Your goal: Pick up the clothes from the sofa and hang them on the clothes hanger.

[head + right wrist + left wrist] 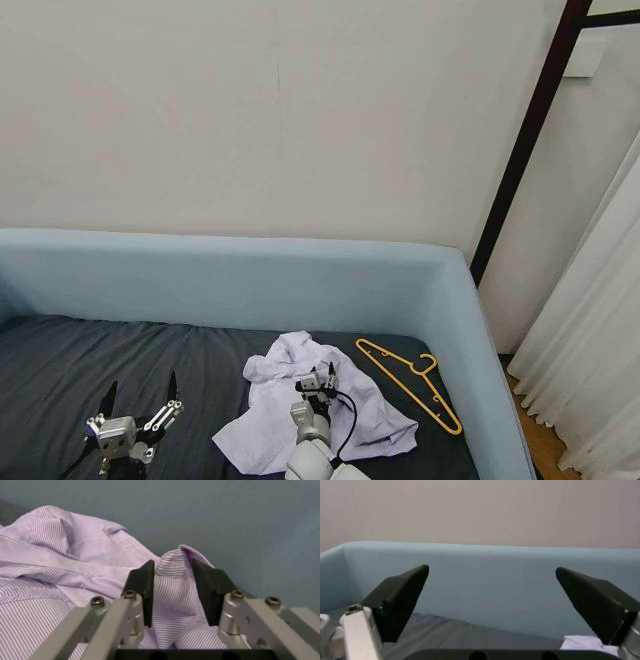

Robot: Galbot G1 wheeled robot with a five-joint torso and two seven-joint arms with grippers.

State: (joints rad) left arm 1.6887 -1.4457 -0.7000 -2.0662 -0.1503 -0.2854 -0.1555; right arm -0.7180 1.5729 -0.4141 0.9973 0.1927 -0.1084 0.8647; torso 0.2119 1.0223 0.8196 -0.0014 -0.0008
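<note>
Purple striped shirt point(285, 362) lies crumpled on the sofa's point(250, 285) dark seat, with a yellow hanger point(406, 389) just beside it. Right gripper point(172, 570) closing on a raised shirt fold. Left gripper point(141, 385) fingers apart, over the seat left of the shirt. Off-white wall point(250, 120), white curtain point(590, 380) at right.

Room left, clutter right
Dark grey sofa cushion point(60, 360) lies bare at left; crumpled lilac striped shirt point(380, 415) and yellow plastic hanger point(416, 368) crowd the right, against the pale blue padded sofa wall point(220, 285).
</note>
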